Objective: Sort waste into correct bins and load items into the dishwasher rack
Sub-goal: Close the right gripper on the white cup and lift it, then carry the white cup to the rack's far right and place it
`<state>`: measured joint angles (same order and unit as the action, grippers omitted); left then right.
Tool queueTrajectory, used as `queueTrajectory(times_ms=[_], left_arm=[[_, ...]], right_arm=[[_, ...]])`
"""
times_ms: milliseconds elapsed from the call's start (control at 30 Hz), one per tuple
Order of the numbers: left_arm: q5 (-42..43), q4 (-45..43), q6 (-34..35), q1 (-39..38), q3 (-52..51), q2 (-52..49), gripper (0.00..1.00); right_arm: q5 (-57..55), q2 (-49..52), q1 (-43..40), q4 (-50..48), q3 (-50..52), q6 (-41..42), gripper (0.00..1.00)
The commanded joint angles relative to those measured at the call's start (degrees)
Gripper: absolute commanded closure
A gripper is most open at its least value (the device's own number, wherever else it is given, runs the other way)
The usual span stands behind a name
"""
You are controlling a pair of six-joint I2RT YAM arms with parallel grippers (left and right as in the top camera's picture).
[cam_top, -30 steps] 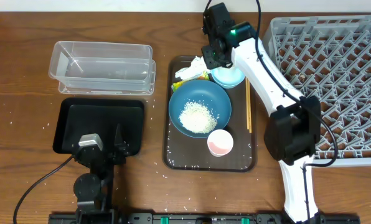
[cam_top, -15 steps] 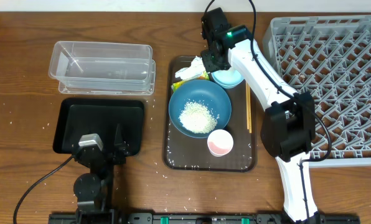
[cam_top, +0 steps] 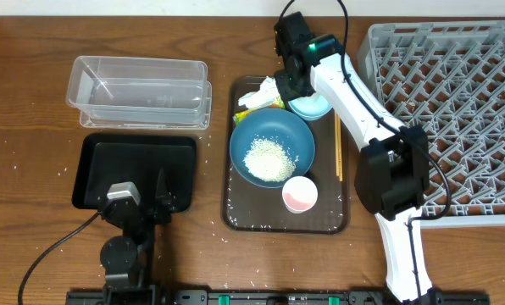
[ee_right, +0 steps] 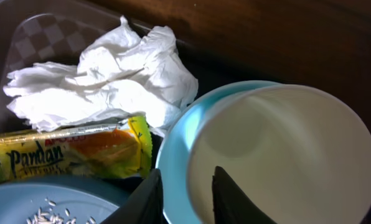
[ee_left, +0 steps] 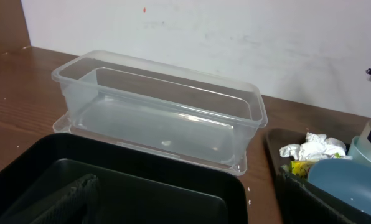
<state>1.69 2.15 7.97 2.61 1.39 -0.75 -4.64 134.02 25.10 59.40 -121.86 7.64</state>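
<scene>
1. The right gripper (ee_right: 185, 177) is at the far end of the dark brown serving tray (cam_top: 235, 216), down over the pale cup (ee_right: 279, 155), which sits inside the small light-blue bowl (ee_right: 173, 162).
2. Its jaws are narrowed. One finger is inside the cup and the other outside the bowl, with both rims between them. Whether they are pinching yet cannot be told.
3. The crumpled white napkin (ee_right: 111, 81) lies just beside that bowl in the tray's far-left corner, with the yellow-green snack wrapper (ee_right: 67, 152) against its near side.
4. The large dark-blue bowl (cam_top: 252, 135) sits mid-tray and holds the heap of rice (cam_top: 266, 158).
5. The pink cup (cam_top: 300, 195) stands upright near the bowl's near-right side.
6. The chopsticks (cam_top: 338, 144) lie along the tray's right edge.
7. The left gripper (cam_top: 142, 199) is over the near edge of the black tray (cam_top: 96, 169), jaws spread wide and holding nothing.
8. The clear container (ee_left: 167, 118) stands beyond the black tray.
9. The grey dishwasher rack (cam_top: 456, 93) is to the right of the serving tray.
</scene>
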Motion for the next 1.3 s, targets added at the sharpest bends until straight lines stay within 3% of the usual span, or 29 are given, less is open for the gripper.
queueTrajectory(times_ms=[0,233,667,967,1267], left_arm=[[-1.3,1.9,0.7,0.3,-1.2,0.2,0.08],[-1.3,1.9,0.7,0.3,-1.2,0.2,0.08],[-1.3,1.9,0.7,0.3,-1.2,0.2,0.08],[-1.3,1.9,0.7,0.3,-1.2,0.2,0.08],[-1.3,1.9,0.7,0.3,-1.2,0.2,0.08]], right_arm=[[-0.5,0.7,0.4,0.2,0.2,0.5,0.81],[-0.5,0.2,0.3,0.4,-0.3,0.5,0.99],[-0.5,-14.6,-5.5,2.1,-0.4,0.5,0.99],[6.7,-23.6,-19.1,4.3,-0.4,0.5,0.99],[33.9,-22.6,-41.9,7.3,-0.1,-1.0,0.99]])
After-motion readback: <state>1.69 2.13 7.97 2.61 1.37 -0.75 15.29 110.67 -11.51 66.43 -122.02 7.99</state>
